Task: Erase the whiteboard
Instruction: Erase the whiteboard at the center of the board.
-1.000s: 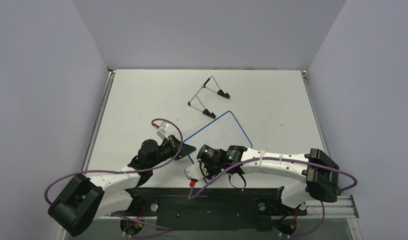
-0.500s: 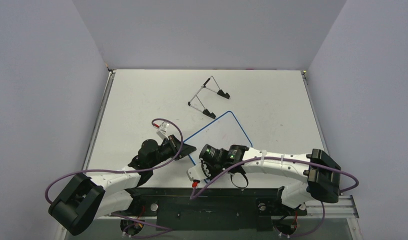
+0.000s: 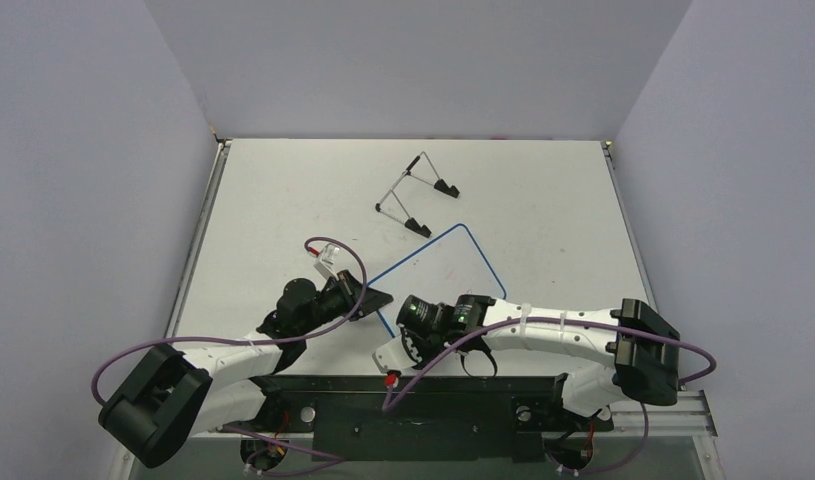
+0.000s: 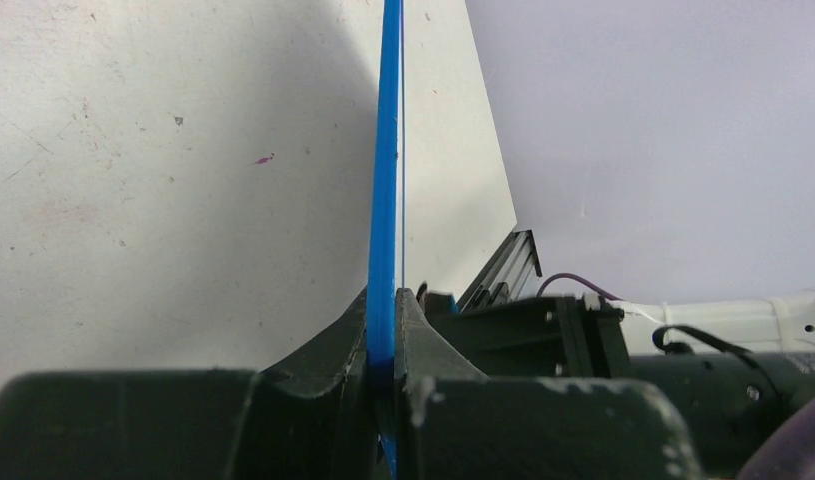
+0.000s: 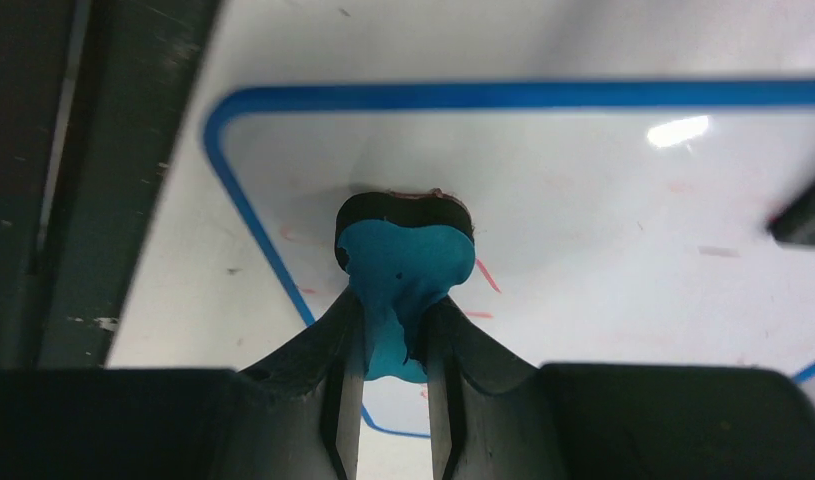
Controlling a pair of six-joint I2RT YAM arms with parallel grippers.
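Right wrist view tells the most: the right tool (image 5: pixel 393 320) pinches a soft teal-blue eraser with a dark felt pad (image 5: pixel 403 262). The pad is pressed onto the glossy white whiteboard with a rounded blue frame (image 5: pixel 583 190), just ahead of the fingertips. Faint red pen strokes (image 5: pixel 486 275) show beside the pad (too small to read as anything). The board's far edge is cut off on the right.

In the left wrist view the board appears only edge-on, as a thin blue strip, and the left tool (image 4: pixel 387 330) is pressed together on that edge.

From above, only the right tool's fingertips can't be made out. Beyond both tools, well apart, a folding wire stand with black feet (image 3: pixel 415 190) lies on the scuffed white bench (image 3: pixel 563 200).
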